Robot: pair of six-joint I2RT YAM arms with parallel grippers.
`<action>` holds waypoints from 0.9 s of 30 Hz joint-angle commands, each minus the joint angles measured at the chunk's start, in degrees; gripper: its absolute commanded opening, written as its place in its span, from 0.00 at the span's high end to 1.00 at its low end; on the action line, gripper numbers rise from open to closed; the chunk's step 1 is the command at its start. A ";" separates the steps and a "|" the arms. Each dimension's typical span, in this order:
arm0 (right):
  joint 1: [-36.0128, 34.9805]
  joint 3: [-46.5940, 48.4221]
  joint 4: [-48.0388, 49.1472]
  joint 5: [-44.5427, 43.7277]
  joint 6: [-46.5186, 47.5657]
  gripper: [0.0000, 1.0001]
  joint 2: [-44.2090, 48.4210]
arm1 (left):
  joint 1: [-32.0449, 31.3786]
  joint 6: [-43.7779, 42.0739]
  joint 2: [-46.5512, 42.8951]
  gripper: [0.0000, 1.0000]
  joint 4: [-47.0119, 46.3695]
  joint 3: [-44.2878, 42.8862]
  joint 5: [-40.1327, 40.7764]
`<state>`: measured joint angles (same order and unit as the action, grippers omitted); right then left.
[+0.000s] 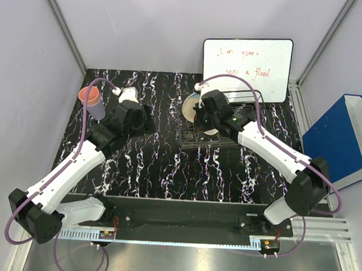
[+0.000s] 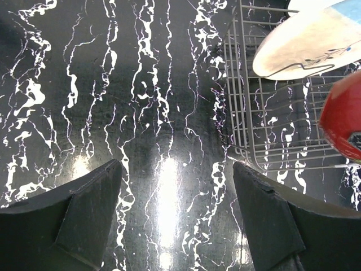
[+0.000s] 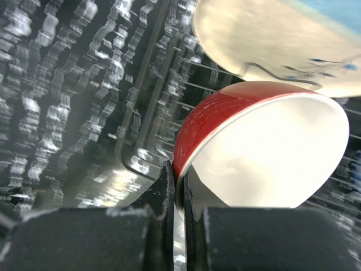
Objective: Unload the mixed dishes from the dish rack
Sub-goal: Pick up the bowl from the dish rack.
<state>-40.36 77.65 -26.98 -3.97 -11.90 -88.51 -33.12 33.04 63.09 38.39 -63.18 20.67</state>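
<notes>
Red bowl (image 3: 259,152) — gripping it by the rim with right tool (image 3: 179,183), over the dish rack (image 2: 265,135) (left tool (image 2: 175,169) agape beside the rack). Thin pinch: might slip, might knock the racked plate (image 3: 271,39).

Left side: bare table (image 2: 141,101) lay between my spread left fingers (image 2: 93,212), a clear lane. The dish rack (image 2: 271,135) wall stood just right of it and blocked any sideways sweep. Inside the rack, the plate (image 3: 271,39) leaned close over the red bowl (image 3: 265,147), which my right fingers (image 3: 167,189) pinched at the rim; I couldn't tell the gap between them. The salmon-pink cup (image 1: 89,96) atop the lavender cup (image 1: 99,113) crowded the far-left corner. The white board (image 1: 248,66) closed off the back.
</notes>
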 commanded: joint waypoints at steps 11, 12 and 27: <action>-26.51 7.35 -24.07 -44.45 20.78 1.00 2.53 | 0.08 -3.06 2.21 0.19 -4.20 -3.70 -8.09; -27.83 6.65 -24.43 -44.55 20.87 1.00 3.68 | 0.08 -3.50 2.21 0.19 -4.12 -3.97 -8.79; -52.45 -1.01 -26.10 -29.44 25.17 1.00 20.66 | -0.01 -20.20 2.30 0.21 -3.50 -10.91 -30.32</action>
<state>-89.71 76.86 -53.23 -35.90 9.04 -67.55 -33.12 18.50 65.73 36.67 -69.49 1.08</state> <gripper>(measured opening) 0.040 0.815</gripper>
